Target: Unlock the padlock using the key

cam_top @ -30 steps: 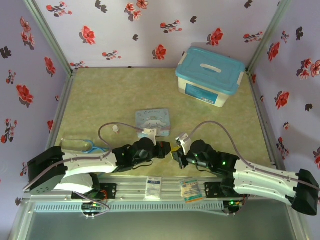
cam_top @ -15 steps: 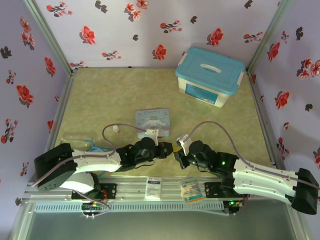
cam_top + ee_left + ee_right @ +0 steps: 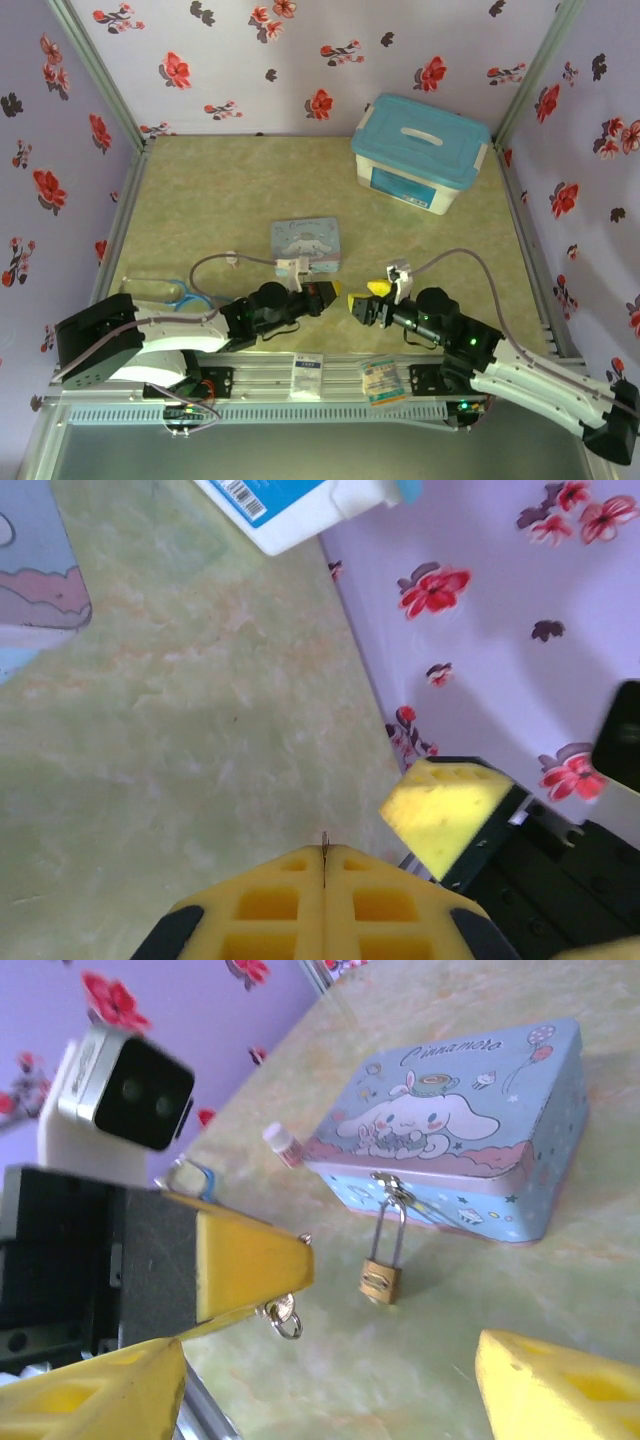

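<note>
Pinching the key point(image 3: 282, 1312) in the clamped left claw point(image 3: 300, 1255), with the right claw point(image 3: 330, 1375) gaping empty, likely to aim it at the padlock point(image 3: 381, 1278) hanging from the Cinnamoroll tin point(image 3: 450, 1150) at eleven o'clock.

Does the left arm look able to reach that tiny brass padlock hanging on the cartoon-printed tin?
Probably yes: the left hand, shut on the small metal key, sits near the tiny brass padlock, with bare green tabletop between them.
</note>
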Action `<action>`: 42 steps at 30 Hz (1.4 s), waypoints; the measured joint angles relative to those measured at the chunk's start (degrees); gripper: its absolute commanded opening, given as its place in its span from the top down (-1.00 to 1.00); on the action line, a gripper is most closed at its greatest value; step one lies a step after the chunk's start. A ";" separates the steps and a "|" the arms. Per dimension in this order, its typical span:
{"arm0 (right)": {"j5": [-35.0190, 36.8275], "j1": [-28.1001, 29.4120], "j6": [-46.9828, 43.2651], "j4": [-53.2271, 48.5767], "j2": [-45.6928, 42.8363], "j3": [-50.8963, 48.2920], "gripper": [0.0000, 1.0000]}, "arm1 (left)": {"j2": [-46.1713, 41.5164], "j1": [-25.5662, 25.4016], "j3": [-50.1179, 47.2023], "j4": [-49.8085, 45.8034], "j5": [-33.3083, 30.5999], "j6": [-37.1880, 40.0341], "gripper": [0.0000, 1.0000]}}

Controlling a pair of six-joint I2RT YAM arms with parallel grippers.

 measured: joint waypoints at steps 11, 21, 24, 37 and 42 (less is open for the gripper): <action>-12.90 -4.61 10.29 21.68 10.40 -4.61 -0.18 | 2.25 0.00 -2.49 16.92 -2.19 0.52 1.00; -16.98 -4.68 11.30 33.05 18.84 -2.80 0.17 | 1.29 -0.02 -2.49 18.78 -2.43 0.94 1.00; -17.42 -4.70 11.45 34.84 20.33 -2.29 0.34 | 1.29 -0.11 -2.47 18.97 -3.06 0.96 1.00; -16.04 -4.70 10.69 35.95 20.70 -1.92 0.36 | 1.31 -0.31 -2.32 20.04 -3.61 0.94 1.00; -14.08 -4.72 8.85 33.70 19.54 -1.92 0.22 | 1.31 -0.39 -2.27 20.15 -3.61 0.94 1.00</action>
